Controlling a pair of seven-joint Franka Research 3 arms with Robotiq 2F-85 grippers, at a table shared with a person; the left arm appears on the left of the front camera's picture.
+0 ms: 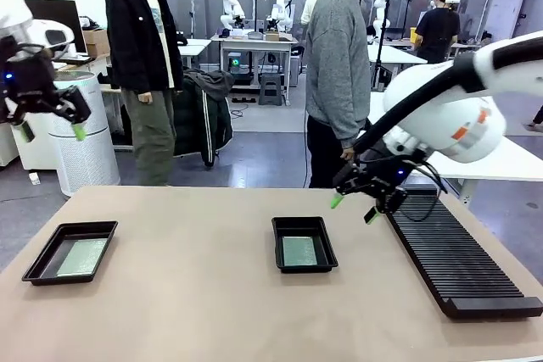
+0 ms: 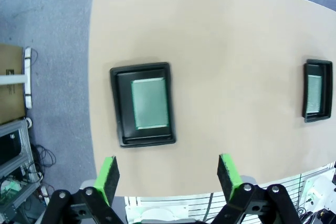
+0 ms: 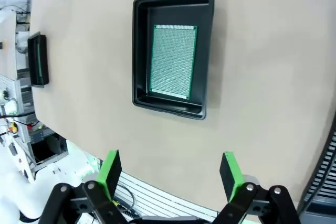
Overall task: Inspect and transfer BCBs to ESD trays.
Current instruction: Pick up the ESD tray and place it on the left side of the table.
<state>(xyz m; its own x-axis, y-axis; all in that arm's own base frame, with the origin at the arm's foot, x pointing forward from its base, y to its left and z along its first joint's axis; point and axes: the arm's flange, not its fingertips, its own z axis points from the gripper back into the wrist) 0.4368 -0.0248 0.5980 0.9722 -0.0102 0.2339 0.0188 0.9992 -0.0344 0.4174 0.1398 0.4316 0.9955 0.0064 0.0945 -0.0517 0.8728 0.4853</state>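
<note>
**Boards sitting in both trays, grippers empty**

Trays are lying well apart: left tray (image 1: 69, 252) holding a PCB (image 1: 82, 257), middle tray (image 1: 304, 243) holding another board (image 1: 299, 251). Right gripper (image 1: 356, 207) is hovering beyond it beside the rack (image 1: 458, 256), fingers wide, seemingly empty. Left gripper (image 1: 53, 131) is hanging high, spread wide. A low sweep risks knocking a tray's rim.
</note>
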